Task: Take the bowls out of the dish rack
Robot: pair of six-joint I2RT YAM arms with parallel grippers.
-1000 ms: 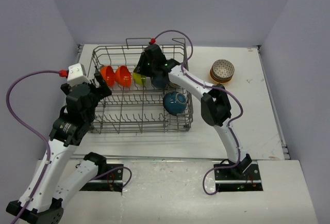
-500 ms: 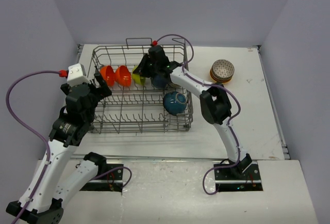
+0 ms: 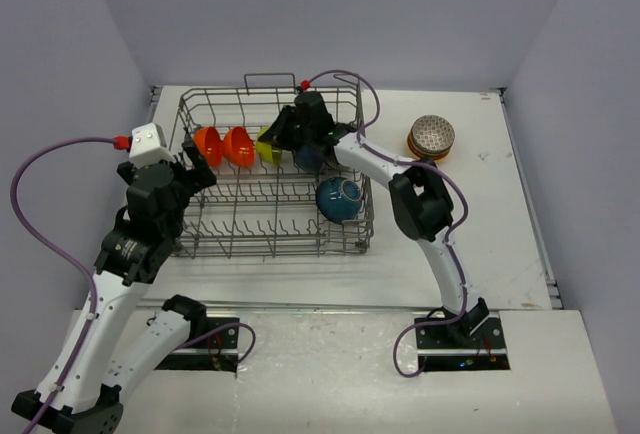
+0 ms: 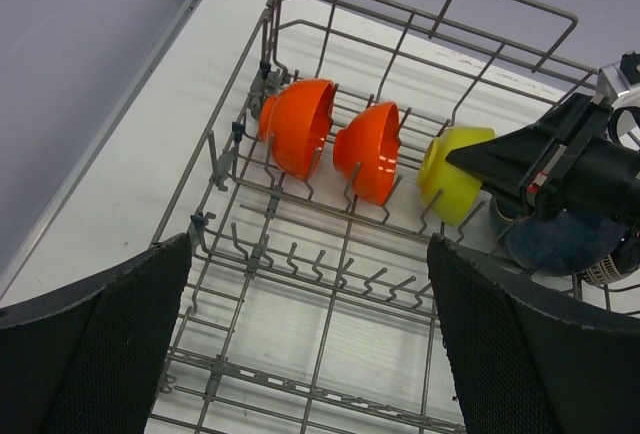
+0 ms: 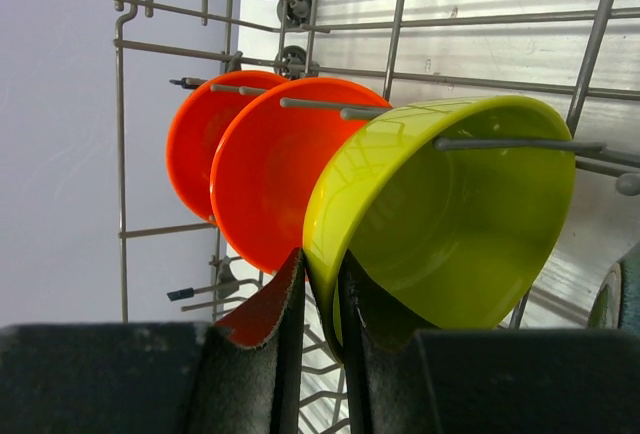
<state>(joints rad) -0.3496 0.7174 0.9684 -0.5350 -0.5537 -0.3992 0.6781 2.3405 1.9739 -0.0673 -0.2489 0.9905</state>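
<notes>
The right tool (image 5: 320, 266) is pinched on the rim of the lime bowl (image 5: 450, 224). The bowl stands on its edge by the far edge of the dish rack (image 3: 270, 251). The left tool (image 4: 310, 344) waits, wide apart. Next, I think, lift the bowl straight up.

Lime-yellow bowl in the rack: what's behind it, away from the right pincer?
Two orange-red round bowls stand on edge behind the lime-yellow round bowl in the grey wire dish rack. The nearer covers much of the farther; the lime bowl hides part of the nearer.
</notes>
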